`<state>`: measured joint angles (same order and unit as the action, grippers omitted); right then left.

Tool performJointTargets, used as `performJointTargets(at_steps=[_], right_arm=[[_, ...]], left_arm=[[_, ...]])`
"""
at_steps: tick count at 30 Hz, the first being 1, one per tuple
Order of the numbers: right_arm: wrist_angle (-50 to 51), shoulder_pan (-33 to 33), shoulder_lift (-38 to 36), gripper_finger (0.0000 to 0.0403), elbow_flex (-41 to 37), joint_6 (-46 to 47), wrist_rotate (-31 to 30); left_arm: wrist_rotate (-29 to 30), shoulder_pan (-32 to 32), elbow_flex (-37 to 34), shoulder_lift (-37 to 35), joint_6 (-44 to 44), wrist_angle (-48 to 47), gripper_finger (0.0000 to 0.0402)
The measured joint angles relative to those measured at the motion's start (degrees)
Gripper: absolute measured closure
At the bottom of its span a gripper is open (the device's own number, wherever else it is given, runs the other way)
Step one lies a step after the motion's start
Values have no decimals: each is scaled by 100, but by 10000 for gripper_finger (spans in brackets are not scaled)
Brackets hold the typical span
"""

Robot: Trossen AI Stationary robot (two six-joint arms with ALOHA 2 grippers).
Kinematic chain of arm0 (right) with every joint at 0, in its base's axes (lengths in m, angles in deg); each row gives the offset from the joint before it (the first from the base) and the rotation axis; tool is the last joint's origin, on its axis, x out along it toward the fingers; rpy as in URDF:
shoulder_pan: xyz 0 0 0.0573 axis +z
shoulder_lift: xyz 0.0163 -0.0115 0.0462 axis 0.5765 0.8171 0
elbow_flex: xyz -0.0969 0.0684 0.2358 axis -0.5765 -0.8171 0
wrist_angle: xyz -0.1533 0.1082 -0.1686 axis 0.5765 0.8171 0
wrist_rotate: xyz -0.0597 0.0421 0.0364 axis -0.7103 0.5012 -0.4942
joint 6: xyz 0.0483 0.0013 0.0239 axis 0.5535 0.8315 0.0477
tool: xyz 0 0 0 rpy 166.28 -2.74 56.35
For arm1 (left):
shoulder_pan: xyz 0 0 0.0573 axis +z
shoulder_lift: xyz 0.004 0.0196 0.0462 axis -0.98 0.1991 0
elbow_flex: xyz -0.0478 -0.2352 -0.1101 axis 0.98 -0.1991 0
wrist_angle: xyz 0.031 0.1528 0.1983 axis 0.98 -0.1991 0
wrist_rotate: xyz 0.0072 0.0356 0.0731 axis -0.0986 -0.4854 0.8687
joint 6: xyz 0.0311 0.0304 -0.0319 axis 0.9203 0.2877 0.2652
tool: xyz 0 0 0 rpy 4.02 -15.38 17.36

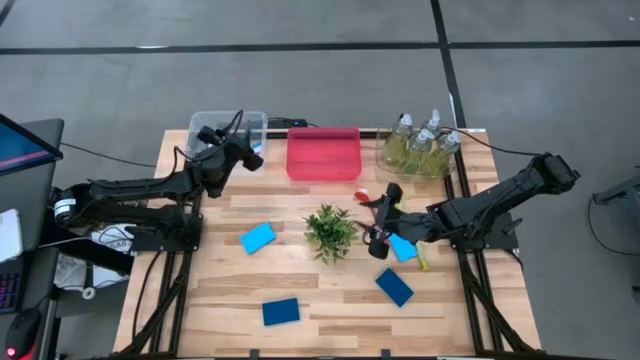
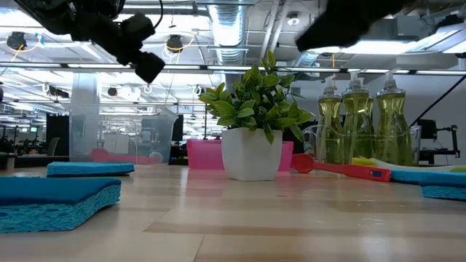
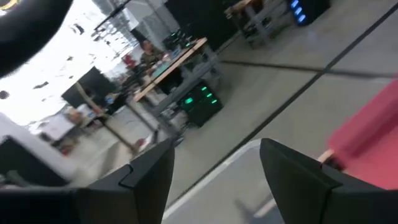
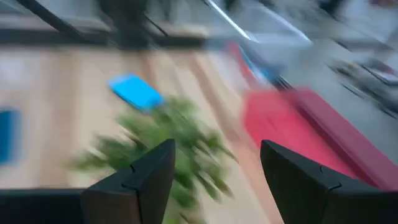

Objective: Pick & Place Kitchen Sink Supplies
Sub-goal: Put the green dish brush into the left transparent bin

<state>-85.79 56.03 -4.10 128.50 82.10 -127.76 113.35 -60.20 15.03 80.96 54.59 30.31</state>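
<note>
My left gripper point(image 1: 250, 155) is open and hovers above the clear bin point(image 1: 205, 125) at the far left, holding nothing; in its wrist view the fingers point(image 3: 149, 171) frame the bin's rim. My right gripper point(image 1: 383, 215) is open and empty, raised over the table between the plant and a blue sponge point(image 1: 402, 248). A red brush point(image 1: 363, 194) lies flat beside it, also seen as the red brush point(image 2: 338, 169) in the low view. Three more sponges point(image 1: 257, 237), point(image 1: 281, 311), point(image 1: 394, 286) lie flat on the table. A yellow brush point(image 1: 423, 262) rests by the right arm. Pump bottles point(image 1: 418, 140) stand in a clear bin.
A potted leafy plant point(image 1: 330, 230) stands mid-table, just left of my right gripper. A pink bin point(image 1: 323, 152) sits at the far edge between the two clear bins. Something red point(image 2: 109, 155) lies inside the left clear bin. Bare wood shows along the near edge.
</note>
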Motion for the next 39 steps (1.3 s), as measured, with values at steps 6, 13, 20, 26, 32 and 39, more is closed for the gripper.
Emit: performJointTargets(at_steps=[6, 13, 20, 26, 32, 39], right_arm=[[1708, -185, 2, 173, 1, 1278, -394], [2838, -741, 21, 173, 1, 2467, 9], [3887, -1183, 241, 173, 1, 3668, 418], [4514, -1489, 524, 173, 2, 4324, 791], [4569, -1720, 844, 173, 2, 4457, 1247], [4673, -1764, 1312, 173, 2, 4296, 1740]], left_arm=[[-2, -835, 0, 0, -628, 0, 163], [-499, -1818, 0, -2, -1611, -4, 171], [-2200, -2293, -2, -2, -2519, -168, 170], [-3574, -2314, -7, -2, -2786, -306, 170], [-4117, -2314, -7, -2, -2787, -308, 170], [-4122, -2311, -7, -2, -2787, -309, 169]])
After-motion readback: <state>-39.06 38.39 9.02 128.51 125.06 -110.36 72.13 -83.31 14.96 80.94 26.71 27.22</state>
